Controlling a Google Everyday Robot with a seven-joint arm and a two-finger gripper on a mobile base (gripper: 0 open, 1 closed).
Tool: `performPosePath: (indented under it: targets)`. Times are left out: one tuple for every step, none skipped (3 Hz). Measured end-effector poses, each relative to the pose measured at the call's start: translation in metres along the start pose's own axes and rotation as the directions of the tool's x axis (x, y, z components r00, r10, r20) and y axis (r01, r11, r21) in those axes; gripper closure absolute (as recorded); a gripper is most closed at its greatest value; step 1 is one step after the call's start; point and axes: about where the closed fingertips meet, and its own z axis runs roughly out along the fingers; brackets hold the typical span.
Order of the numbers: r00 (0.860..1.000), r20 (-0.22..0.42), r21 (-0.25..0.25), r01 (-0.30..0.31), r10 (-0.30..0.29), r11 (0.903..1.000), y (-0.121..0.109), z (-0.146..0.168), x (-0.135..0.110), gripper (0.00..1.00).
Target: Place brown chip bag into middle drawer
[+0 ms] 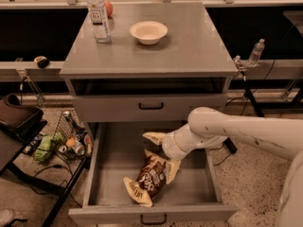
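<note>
The robot's two-finger gripper point(161, 151) hangs low inside the open middle drawer point(116, 161), a wide, shallow grey tray pulled well out from the cabinet. Its pale fingers point(152, 137) appear spread apart with nothing between them. The white arm point(236, 129) reaches in from the right.

Just near and left of the gripper, the crinkly dark-brown and tan-yellow chip bag point(149, 179) lies flat on the drawer floor, running diagonally with one end toward the near-left corner. Its far end sits right beside the lower finger; whether the two touch cannot be told. The bag rests wholly within the drawer walls, so the placing looks essentially done and the arm would need only to lift clear.

Above, the plain grey upper drawer front point(151, 109) with its black bar handle is shut, leaving room for the arm to reach beneath it. On the grey cabinet top point(194, 48) stand a clear plastic water bottle point(98, 15) at the far left and a shallow white bowl point(148, 32) near the middle, both well away from the work. On the floor to the left, a wire basket point(71, 135) holds cans and other items.
</note>
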Motion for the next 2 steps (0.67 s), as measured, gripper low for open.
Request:
performPosePath:
  targets:
    - [0.999,-0.019,-0.070,0.041,-0.042,0.9967,0.010,-0.033,-0.036,0.00]
    - [0.989,-0.110,-0.152,0.083,-0.100,0.9849,0.016,-0.115,-0.090,0.00]
